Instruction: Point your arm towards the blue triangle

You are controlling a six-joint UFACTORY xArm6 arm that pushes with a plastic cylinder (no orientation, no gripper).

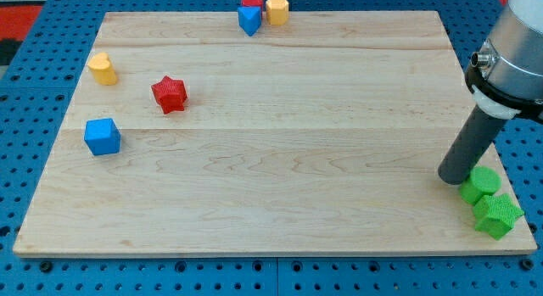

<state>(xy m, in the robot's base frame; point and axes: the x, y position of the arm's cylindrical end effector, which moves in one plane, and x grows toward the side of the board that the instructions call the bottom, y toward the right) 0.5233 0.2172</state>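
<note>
The blue triangle (pixel 249 20) lies at the top edge of the wooden board (pixel 280 160), touching a red block (pixel 252 2) above it and a yellow hexagon block (pixel 277 9) to its right. My tip (pixel 453 176) rests near the board's right edge, far from the blue triangle, right beside a green round block (pixel 482 182).
A green star block (pixel 498 215) lies at the bottom right corner below the green round one. A yellow block (pixel 103 68), a red star (pixel 170 94) and a blue cube (pixel 103 136) lie on the view's left. Blue pegboard surrounds the board.
</note>
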